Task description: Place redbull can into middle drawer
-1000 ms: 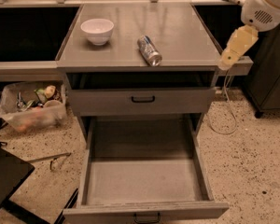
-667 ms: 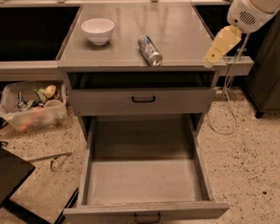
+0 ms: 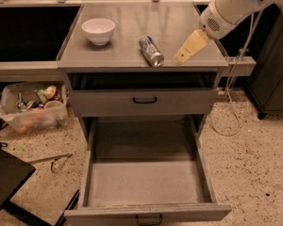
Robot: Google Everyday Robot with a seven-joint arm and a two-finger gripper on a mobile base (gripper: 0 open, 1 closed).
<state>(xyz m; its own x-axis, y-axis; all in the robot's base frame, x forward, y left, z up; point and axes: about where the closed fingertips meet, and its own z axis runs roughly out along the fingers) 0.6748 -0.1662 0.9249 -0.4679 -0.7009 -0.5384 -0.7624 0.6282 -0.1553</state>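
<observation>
Camera view shows the can point(image 3: 151, 51) lying on its side on the counter point(image 3: 179, 13), its long axis running from back-left to front-right, well above the open middle drawer point(image 3: 146, 182) it must end up in. The gripper point(image 3: 181, 57) hangs just right of the can, near but apart from it, tip slanting down and left; it holds nothing, and whether it is open or closed cannot be told. A short leftward reach would meet the can's side. Since the earlier frames the gripper has swung in from beyond the counter's right edge; the can has not moved.
</observation>
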